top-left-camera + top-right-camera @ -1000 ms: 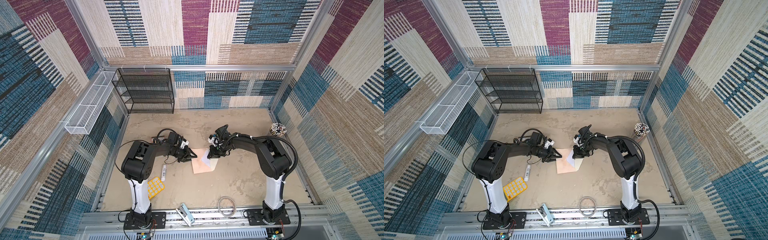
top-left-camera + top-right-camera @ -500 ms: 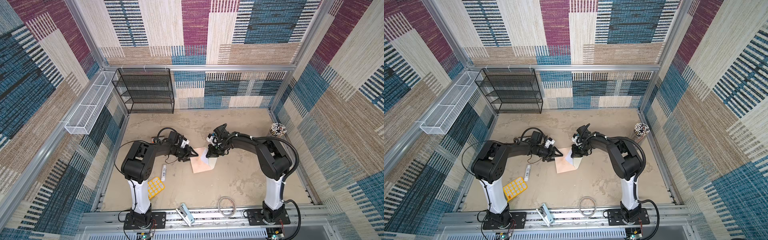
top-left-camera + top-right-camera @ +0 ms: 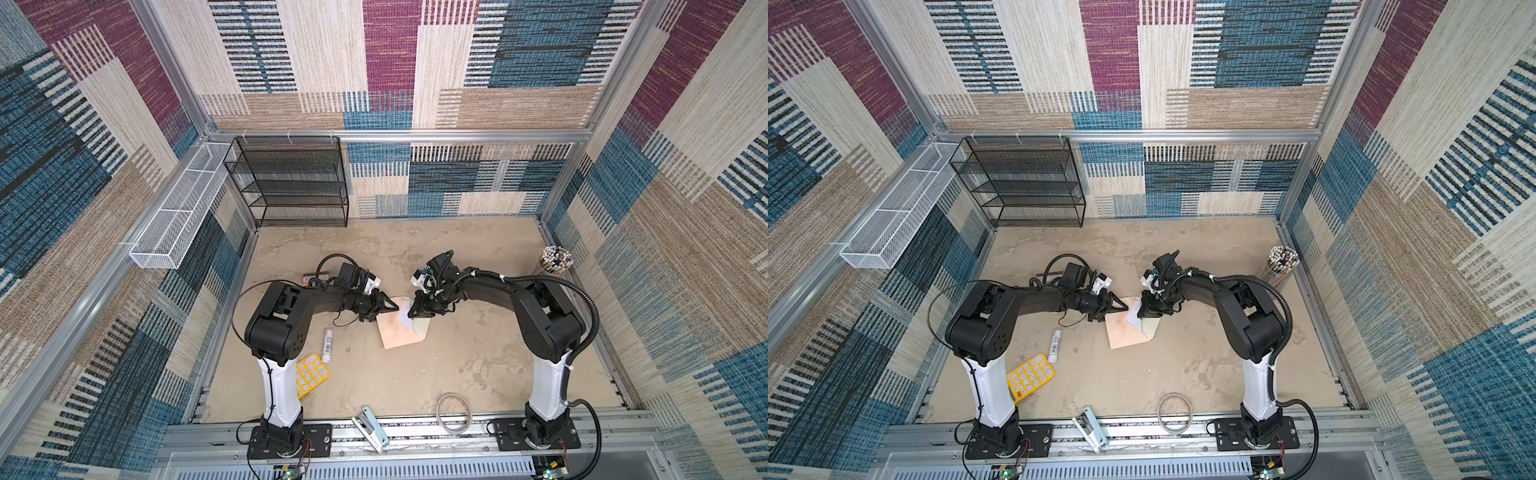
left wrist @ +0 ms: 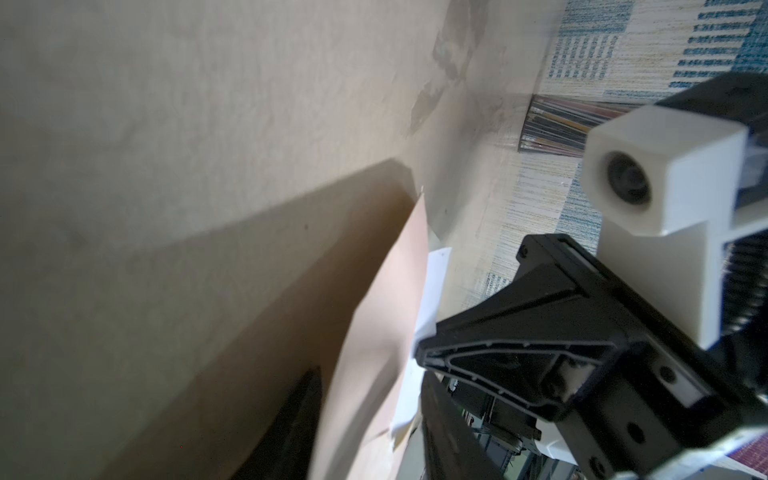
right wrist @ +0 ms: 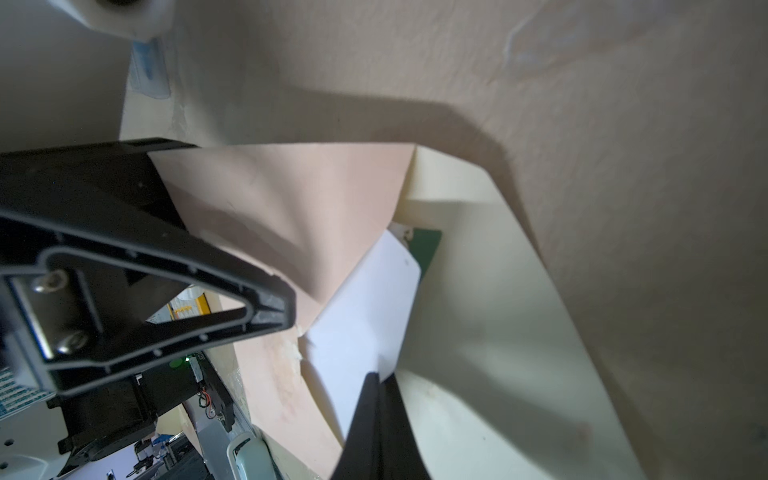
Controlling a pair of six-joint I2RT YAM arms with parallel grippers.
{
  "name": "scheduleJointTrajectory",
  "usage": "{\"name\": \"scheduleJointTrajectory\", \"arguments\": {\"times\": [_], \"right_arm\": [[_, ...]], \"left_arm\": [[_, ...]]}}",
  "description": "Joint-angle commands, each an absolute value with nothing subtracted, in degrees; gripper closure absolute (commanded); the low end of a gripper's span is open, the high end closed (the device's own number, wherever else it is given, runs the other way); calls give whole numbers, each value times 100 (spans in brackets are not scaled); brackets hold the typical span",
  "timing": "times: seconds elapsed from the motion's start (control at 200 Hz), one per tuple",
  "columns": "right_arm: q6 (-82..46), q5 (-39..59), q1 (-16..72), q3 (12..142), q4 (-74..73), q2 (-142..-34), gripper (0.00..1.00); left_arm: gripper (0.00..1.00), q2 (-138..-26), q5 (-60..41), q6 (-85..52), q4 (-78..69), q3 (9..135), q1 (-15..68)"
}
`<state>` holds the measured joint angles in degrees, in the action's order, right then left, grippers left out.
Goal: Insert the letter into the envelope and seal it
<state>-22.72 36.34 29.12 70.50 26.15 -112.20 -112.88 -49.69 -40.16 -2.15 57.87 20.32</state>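
Beige table (image 3: 457, 365) carries the envelope (image 3: 397, 334); the letter (image 3: 404, 315) sits partly inside it, pinched by the closed right gripper (image 3: 417, 313). At the envelope's edge the left gripper (image 3: 385, 312) straddles it, jaws apart. Pushing further could crumple the letter or slide the unclamped envelope away.

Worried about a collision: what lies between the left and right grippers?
Only paper: the envelope's raised panel near the left gripper, then the letter pinched by the right gripper; clearest in the right wrist view.
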Motion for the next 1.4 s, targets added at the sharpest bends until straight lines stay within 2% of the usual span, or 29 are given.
{"name": "scheduleJointTrajectory", "arguments": {"times": [0.0,0.361,0.761,1.247,1.392], "right_arm": [[-2484,3910,2918,6979,2193,-11131,100],[-2560,4219,2918,6882,2001,-11083,100],[-2286,3347,2921,6960,2516,-11385,100],[-2315,3542,2997,7062,2344,-11527,100],[-2264,3355,2997,7147,2457,-11511,96]], "left_arm": [[58,-11341,-4990,-4387,-745,5616,2027],[55,-11418,-5150,-4648,-1303,5515,1988],[54,-11410,-5163,-4510,-1223,5493,1907],[59,-11600,-5113,-4297,-950,5816,1892],[56,-11619,-5116,-4265,-895,5845,1872]]}}
